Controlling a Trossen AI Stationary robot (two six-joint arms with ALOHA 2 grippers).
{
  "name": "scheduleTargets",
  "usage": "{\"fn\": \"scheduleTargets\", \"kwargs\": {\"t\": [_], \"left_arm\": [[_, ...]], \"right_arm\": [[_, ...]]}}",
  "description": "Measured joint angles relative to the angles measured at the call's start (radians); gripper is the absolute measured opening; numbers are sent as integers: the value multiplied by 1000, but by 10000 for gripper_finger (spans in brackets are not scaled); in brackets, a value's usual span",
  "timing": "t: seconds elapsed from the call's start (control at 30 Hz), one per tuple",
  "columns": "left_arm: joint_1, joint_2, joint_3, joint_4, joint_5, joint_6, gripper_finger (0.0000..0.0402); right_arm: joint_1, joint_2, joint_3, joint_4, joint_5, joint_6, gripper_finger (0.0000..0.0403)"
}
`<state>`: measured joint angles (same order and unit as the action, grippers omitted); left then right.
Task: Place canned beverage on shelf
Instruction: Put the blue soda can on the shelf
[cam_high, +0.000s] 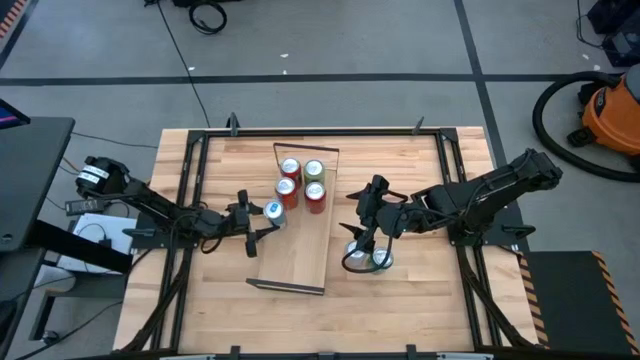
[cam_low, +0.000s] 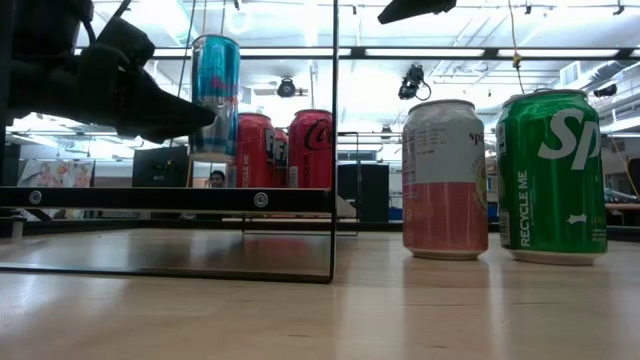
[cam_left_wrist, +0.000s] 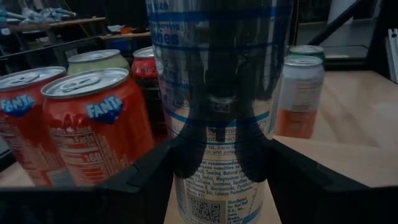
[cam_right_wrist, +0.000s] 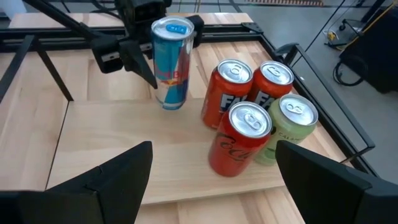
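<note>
The shelf (cam_high: 300, 255) is a long light-wood board on dark rod frames in the middle of the table. Several cans (cam_high: 301, 183) stand upright at its far end: two Fanta (cam_right_wrist: 227, 93), a Coca-Cola (cam_right_wrist: 239, 140) and a pale green one (cam_right_wrist: 289, 127). My left gripper (cam_high: 262, 214) is shut on a slim blue and silver can (cam_high: 273, 212) over the board's left side. In the low view the blue can (cam_low: 215, 95) hangs a little above the shelf edge (cam_low: 150, 198). My right gripper (cam_high: 362, 212) is open and empty, right of the shelf. My left gripper pinches the blue can's round wall at about mid height (cam_left_wrist: 186, 155) between its two fingers (cam_left_wrist: 149, 180). The fingers come level from the table's left side, one on each side of the can. The can stays upright, its bottom (cam_low: 215, 155) a little clear of the board.
A white and pink can (cam_low: 445, 180) and a green Sprite can (cam_low: 552, 175) stand on the tabletop right of the shelf, below my right gripper. The near half of the shelf board (cam_right_wrist: 124, 149) is bare. A dark frame (cam_high: 450, 150) runs around the table.
</note>
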<state>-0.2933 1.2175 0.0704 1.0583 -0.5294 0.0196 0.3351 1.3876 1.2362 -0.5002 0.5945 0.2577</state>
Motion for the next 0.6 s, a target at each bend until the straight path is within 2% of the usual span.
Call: {"fn": "scheduleTargets", "kwargs": {"t": [0.3, 0.6], "left_arm": [[52, 1, 0, -110, 0, -60, 220], [60, 29, 1, -107, 3, -114, 220]], "right_arm": [[-1, 0, 0, 8, 0, -16, 352], [-3, 1, 0, 8, -11, -25, 352]]}}
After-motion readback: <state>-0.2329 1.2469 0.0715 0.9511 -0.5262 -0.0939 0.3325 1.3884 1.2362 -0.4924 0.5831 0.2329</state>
